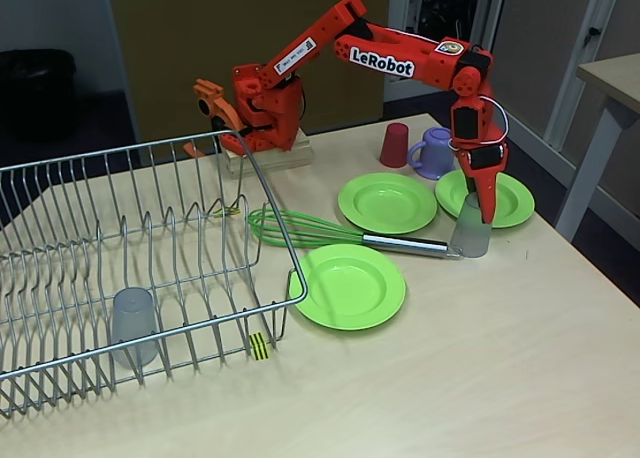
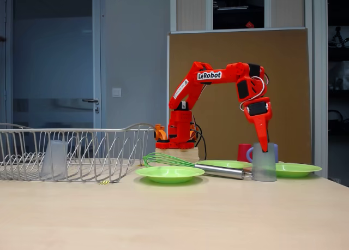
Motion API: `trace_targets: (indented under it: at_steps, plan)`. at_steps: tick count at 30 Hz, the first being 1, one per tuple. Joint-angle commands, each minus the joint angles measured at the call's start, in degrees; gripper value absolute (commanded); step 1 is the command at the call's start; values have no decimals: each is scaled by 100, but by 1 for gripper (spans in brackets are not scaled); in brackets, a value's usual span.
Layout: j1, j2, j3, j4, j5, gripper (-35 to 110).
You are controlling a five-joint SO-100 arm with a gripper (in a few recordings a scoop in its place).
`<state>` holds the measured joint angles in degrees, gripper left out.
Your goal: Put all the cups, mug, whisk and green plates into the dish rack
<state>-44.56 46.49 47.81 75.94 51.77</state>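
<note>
A frosted grey tumbler [image 1: 469,233] [image 2: 264,162] stands upside down on the table at the end of the whisk's steel handle [image 1: 405,244]. My gripper [image 1: 486,210] [image 2: 264,147] points straight down with its tip at the tumbler's upturned base; the jaws look narrow, and whether they grip the wall is unclear. The green whisk [image 1: 300,228] [image 2: 166,160] lies flat between the plates. Three lime-green plates [image 1: 352,285] [image 1: 387,202] [image 1: 512,203] lie around it. A red cup [image 1: 394,145] [image 2: 243,152] and a lilac mug [image 1: 434,153] stand behind. A second tumbler [image 1: 133,325] [image 2: 53,160] stands in the dish rack [image 1: 200,278] [image 2: 98,152].
The arm's base [image 1: 262,128] sits on a wooden block at the table's back edge, just behind the rack's far corner. Bare tabletop stretches along the front and right. Another table [image 1: 615,78] stands off to the right.
</note>
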Motion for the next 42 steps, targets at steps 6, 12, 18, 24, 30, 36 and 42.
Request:
trace_targets:
  at_steps: [6, 12, 18, 24, 30, 36, 42]
  plan:
    - [35, 167, -694, 510, -571, 9]
    - [105, 554, -1310, 967, -1521, 6]
    - [369, 1635, -835, 1099, -2461, 5]
    - [1318, 3182, 255, 1169, -4052, 3]
    - [2883, 4465, 949, 1811, -5300, 2]
    - [5027, 4667, 993, 2276, -6592, 1]
    - [6557, 3709, 800, 2215, -7523, 1]
